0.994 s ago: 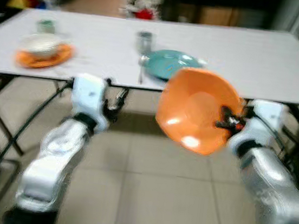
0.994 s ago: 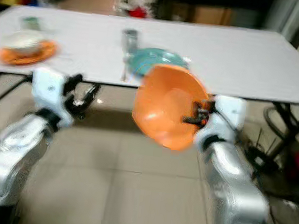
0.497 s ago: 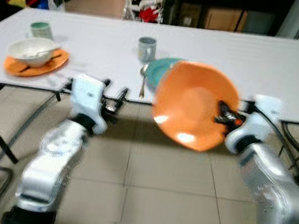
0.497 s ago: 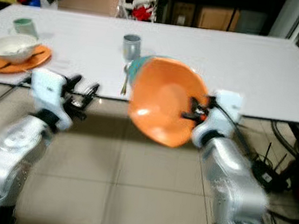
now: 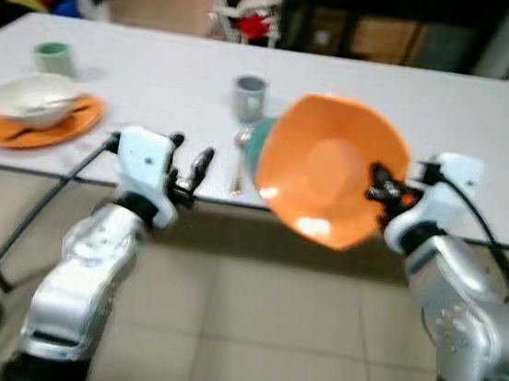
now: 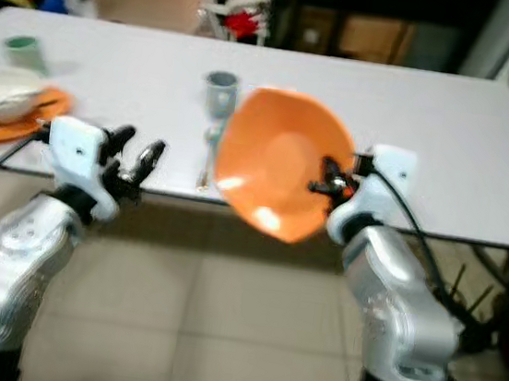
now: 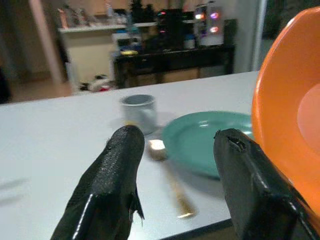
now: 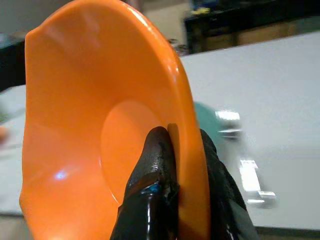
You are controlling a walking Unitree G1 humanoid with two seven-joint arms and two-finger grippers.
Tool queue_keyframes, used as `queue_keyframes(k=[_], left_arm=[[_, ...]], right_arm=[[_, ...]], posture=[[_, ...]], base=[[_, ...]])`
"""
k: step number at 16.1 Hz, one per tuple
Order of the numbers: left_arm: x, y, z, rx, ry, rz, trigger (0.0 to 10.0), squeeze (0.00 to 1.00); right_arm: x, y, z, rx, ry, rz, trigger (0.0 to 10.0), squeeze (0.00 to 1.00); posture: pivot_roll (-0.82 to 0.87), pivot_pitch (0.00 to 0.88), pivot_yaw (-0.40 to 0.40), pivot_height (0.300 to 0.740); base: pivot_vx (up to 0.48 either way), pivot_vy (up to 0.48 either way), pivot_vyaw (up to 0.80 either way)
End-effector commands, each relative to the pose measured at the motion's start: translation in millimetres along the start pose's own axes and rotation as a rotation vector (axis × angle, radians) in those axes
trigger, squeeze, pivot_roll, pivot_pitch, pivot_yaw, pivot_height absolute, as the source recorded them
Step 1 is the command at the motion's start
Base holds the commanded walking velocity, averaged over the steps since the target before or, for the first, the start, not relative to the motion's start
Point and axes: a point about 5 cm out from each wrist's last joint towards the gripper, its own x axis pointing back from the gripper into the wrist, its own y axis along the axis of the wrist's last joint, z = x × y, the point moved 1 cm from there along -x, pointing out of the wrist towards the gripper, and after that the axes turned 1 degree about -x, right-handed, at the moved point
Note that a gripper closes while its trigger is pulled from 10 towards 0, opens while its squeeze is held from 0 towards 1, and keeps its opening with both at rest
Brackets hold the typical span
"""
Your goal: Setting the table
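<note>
Right hand [image 5: 381,183] clamped on the rim of a glossy orange bowl [image 5: 328,183], one black finger [image 8: 152,170] inside the wall and the other behind it. Bowl smooth and plastic-looking, softly squared at the rim, held tilted on edge with its hollow facing the camera, at the near edge of the white matte counter [image 5: 483,144] and partly over the floor. Just behind it on the counter, a flat teal plate [image 7: 207,142], largely hidden in the head views. Beside the plate, a slim metal spoon [image 7: 167,172] lying lengthwise, and beyond that a small grey cylindrical mug [image 5: 249,96]. Left hand [image 5: 187,168] spread wide and holding nothing, hovering at the counter's near edge, well apart from the bowl. Far to the left, a white bowl [image 5: 32,96] on an orange plate [image 5: 67,126], with a pale green cup [image 5: 53,57] behind them.
</note>
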Motion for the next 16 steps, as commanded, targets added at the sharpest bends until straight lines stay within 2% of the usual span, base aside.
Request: queue_keyframes(k=[1, 6, 10, 12, 13, 16], left_arm=[[2.2, 3.1, 6.7, -0.025, 0.017, -0.009, 10.0, 0.0], [2.5, 2.4, 3.3, -0.021, 0.006, -0.01, 10.0, 0.0], [3.1, 1.9, 2.4, -0.03, -0.023, -0.003, 10.0, 0.0], [5.0, -3.4, -2.2, -0.056, -0.114, 0.037, 10.0, 0.0], [6.9, -4.2, -5.2, -0.088, -0.164, 0.043, 10.0, 0.0], [8.2, 0.5, -9.1, -0.091, -0.242, 0.02, 10.0, 0.0]], right_arm=[[-0.7, 9.9, 7.4, -0.003, 0.03, -0.041, 10.0, 0.0], [-1.4, 11.2, 6.0, -0.008, 0.029, -0.042, 10.0, 0.0], [-3.1, 10.3, 7.4, -0.051, 0.044, -0.026, 10.0, 0.0], [-6.7, 11.5, 7.8, -0.098, 0.054, -0.016, 10.0, 0.0], [-10.0, 12.2, 4.1, -0.118, 0.036, -0.005, 10.0, 0.0], [-25.6, 8.6, -11.3, -0.169, -0.04, 0.072, 10.0, 0.0]], posture=[[0.07, 0.0, 0.008, 0.74], [0.08, 0.0, 0.006, 0.74], [0.07, 0.0, 0.008, 0.74], [0.07, 0.0, 0.01, 0.74], [0.07, 0.0, 0.011, 0.74], [0.07, 0.0, 0.018, 0.74]], base=[[0.398, 0.0, 0.0], [0.398, 0.0, 0.0], [0.382, 0.0, 0.0], [0.0, 0.0, 0.0], [0.0, 0.0, 0.0], [0.0, 0.0, 0.0]])
